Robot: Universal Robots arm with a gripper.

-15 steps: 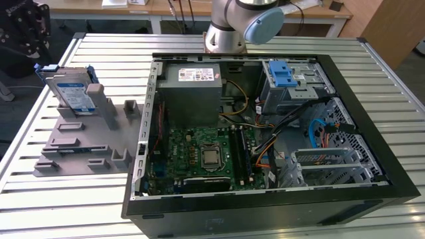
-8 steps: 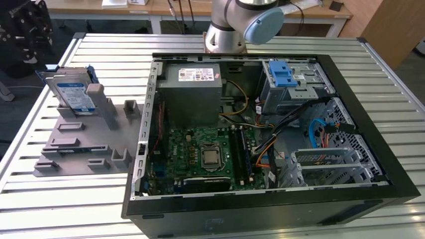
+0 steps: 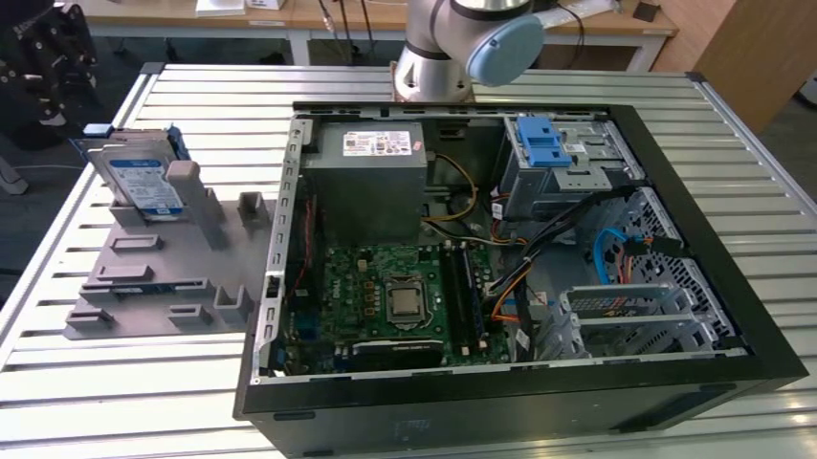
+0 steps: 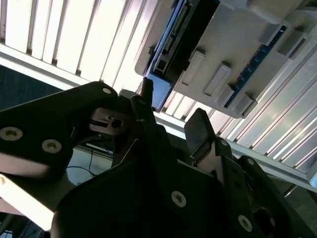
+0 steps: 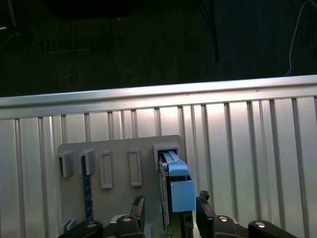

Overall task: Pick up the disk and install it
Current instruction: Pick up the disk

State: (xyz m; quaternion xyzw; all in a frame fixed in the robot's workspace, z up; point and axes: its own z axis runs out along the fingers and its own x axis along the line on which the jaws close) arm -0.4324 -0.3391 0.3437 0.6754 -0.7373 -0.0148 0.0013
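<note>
My gripper (image 5: 171, 199) is open, jaws straddling the disk (image 5: 174, 171), seemingly not touching it. The disk stands on edge in the grey holder (image 5: 119, 148) on the slatted table (image 5: 247, 148). It looks stiff, weighty and shock-sensitive, so I'd grip its flat faces.

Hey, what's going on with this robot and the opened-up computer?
The arm is set to pick up the disk, which stands on edge in a grey holder on the slatted table, to the exterior view's left of the open computer case. In the first wrist view the open gripper is lined up with the disk. The disk is not yet picked up.
</note>
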